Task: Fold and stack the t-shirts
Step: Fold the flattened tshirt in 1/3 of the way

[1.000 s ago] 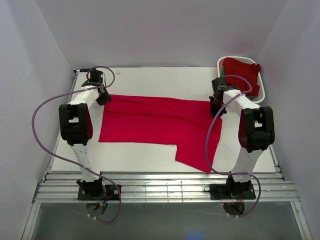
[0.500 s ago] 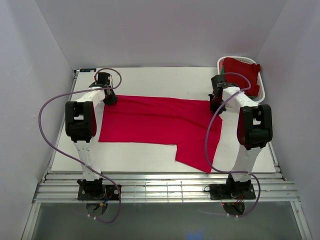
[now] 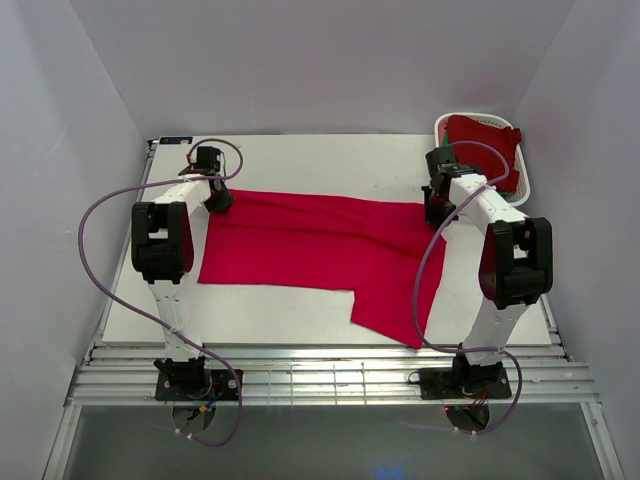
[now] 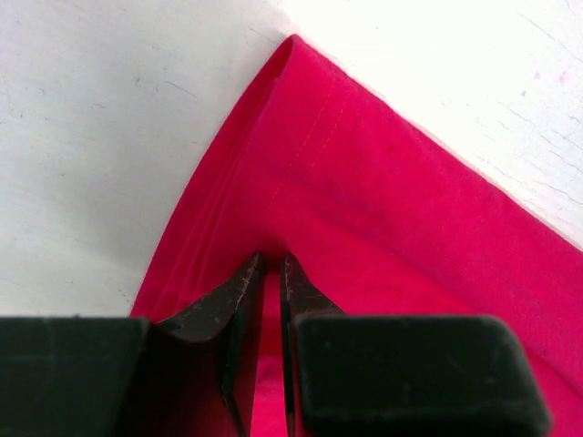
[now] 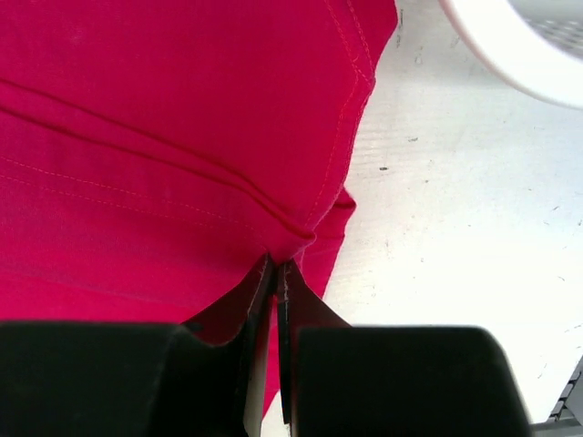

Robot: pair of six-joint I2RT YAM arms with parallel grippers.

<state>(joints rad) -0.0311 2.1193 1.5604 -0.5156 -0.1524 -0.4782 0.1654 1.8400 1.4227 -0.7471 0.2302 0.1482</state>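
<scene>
pinching far corners of the crimson t-shirt [image 3: 320, 245], left gripper [image 4: 272, 264] and right gripper [image 5: 278, 269] are closed on cloth, probably for folding.

The left arm [image 3: 158, 240] rises from its base, bends at the black elbow and sends its white forearm forward and a little inward. The left gripper [image 3: 218, 198] [image 4: 271, 259] points down, its fingers drawn nearly together with only a thin slit between them, pinching a fold of the shirt [image 3: 320, 240]. The right arm [image 3: 515, 260] mirrors it, forearm angled forward and inward. The right gripper [image 3: 432, 212] [image 5: 276, 266] also points down, fingertips pressed together on a ridge of the same shirt.
</scene>
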